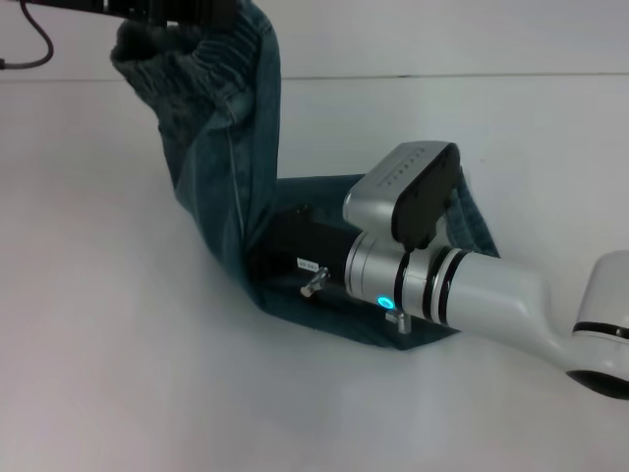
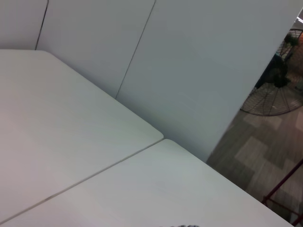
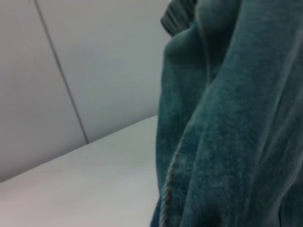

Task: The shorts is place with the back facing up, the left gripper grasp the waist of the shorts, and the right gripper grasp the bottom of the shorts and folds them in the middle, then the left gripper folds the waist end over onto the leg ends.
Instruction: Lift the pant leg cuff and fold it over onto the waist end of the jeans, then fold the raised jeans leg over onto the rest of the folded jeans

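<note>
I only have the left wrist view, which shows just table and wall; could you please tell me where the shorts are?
Observer: The shorts hang from the left gripper, which holds the bunched waist raised above the table.
Operator: Thank you. Where is the right gripper?
Observer: The right gripper sits low over the leg ends.
Operator: Is the whole garment off the table?
Observer: No, the leg ends lie flat on the table; only the waist half is lifted.
</note>
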Controlling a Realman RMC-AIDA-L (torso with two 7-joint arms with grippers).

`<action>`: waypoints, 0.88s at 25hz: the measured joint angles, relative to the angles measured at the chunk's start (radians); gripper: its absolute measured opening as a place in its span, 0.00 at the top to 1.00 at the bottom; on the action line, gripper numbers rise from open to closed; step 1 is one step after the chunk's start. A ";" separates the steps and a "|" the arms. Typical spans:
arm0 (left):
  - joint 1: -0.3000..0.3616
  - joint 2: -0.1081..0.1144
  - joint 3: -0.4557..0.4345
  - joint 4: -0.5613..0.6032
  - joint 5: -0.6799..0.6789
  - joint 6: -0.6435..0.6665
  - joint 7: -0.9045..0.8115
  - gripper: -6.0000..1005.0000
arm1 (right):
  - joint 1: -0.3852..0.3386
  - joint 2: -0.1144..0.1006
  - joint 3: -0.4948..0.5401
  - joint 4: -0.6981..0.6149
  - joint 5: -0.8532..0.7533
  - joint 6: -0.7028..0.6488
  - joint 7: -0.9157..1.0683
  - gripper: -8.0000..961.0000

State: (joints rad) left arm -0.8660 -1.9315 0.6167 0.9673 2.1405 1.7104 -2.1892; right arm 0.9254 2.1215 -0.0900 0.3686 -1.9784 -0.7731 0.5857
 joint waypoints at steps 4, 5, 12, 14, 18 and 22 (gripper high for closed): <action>0.011 -0.015 0.000 -0.002 -0.001 -0.007 0.010 0.90 | -0.041 -0.005 0.058 -0.016 -0.046 0.001 -0.001 0.98; 0.014 -0.022 0.000 -0.002 -0.002 -0.010 0.014 0.90 | -0.057 -0.007 0.071 -0.029 -0.048 -0.009 -0.002 0.98; 0.022 -0.075 0.019 -0.009 -0.018 -0.032 0.065 0.90 | -0.201 -0.020 0.216 -0.211 -0.041 -0.130 -0.003 0.99; 0.019 -0.094 0.046 -0.014 -0.019 -0.046 0.076 0.90 | -0.239 -0.022 0.296 -0.287 -0.014 -0.181 -0.002 0.99; 0.017 -0.131 0.137 -0.021 -0.019 -0.099 0.079 0.90 | -0.284 -0.032 0.373 -0.391 0.103 -0.269 0.008 0.99; 0.018 -0.188 0.212 -0.028 -0.017 -0.187 0.101 0.90 | -0.314 -0.035 0.380 -0.443 0.216 -0.334 0.018 0.99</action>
State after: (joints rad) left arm -0.8481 -2.1200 0.8287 0.9398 2.1230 1.5233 -2.0885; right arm 0.6118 2.0865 0.2904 -0.0744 -1.7626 -1.1069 0.6041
